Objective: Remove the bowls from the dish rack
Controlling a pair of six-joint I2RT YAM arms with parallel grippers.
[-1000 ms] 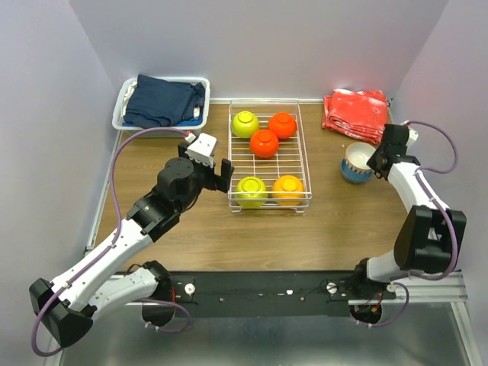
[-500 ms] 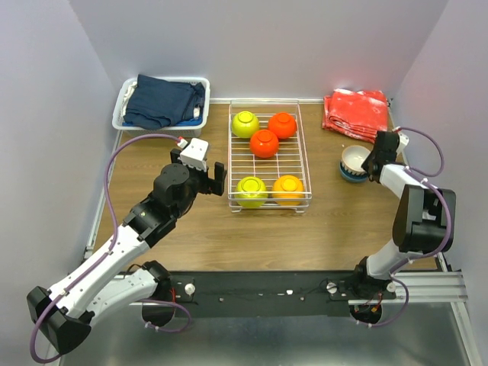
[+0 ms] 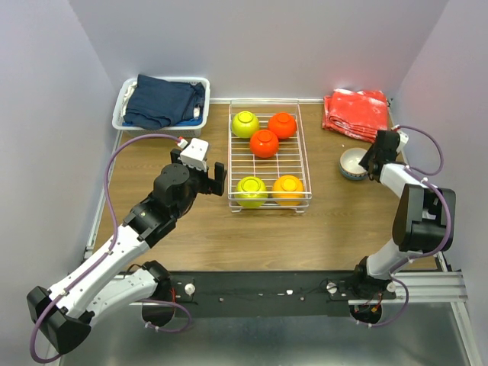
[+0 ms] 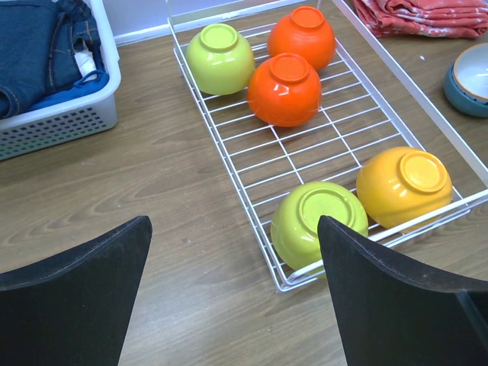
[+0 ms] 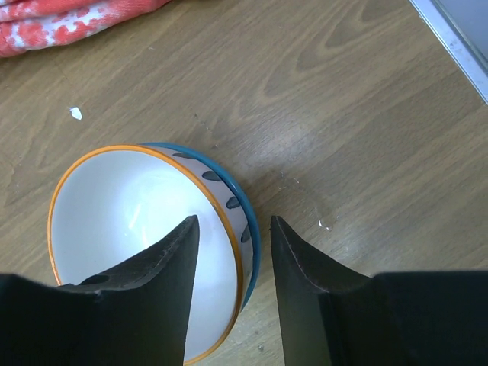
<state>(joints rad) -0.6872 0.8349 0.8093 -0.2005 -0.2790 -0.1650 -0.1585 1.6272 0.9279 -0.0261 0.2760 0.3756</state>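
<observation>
At the far left corner of the table we see a white plastic bin (image 4: 61,126) with dark-blue cloth (image 3: 160,103) inside. Nearer to the arms, the left gripper (image 3: 211,180) hangs over bare wood just beside the left wall of the dish rack (image 3: 268,166). Its jaws are spread wide and nothing is between them. In the left wrist view the near yellow-green bowl (image 4: 305,221) sits in the near left corner of the rack. It is partly hidden behind one finger (image 4: 396,305) and shows partly through the gap of the jaws.

Five bowls lie upside down on the wire grid. The far yellow-green bowl (image 3: 245,123) and the far red-orange bowl (image 3: 282,124) are at the far end. The middle red-orange bowl (image 3: 264,142) touches both of them. The orange bowl (image 3: 288,188) is at the near end beside the near yellow-green one.

To the right of the rack, apart from it, the white striped bowl (image 5: 130,206) stands upright, nested in the blue bowl (image 5: 252,252), on the table near a red cloth (image 3: 355,112). The right gripper (image 5: 234,225) is over their rim with its jaws parted. One finger is above the inside of the white bowl and the other is outside the blue one. Both walls stand between the jaws, with a little room on each side.
</observation>
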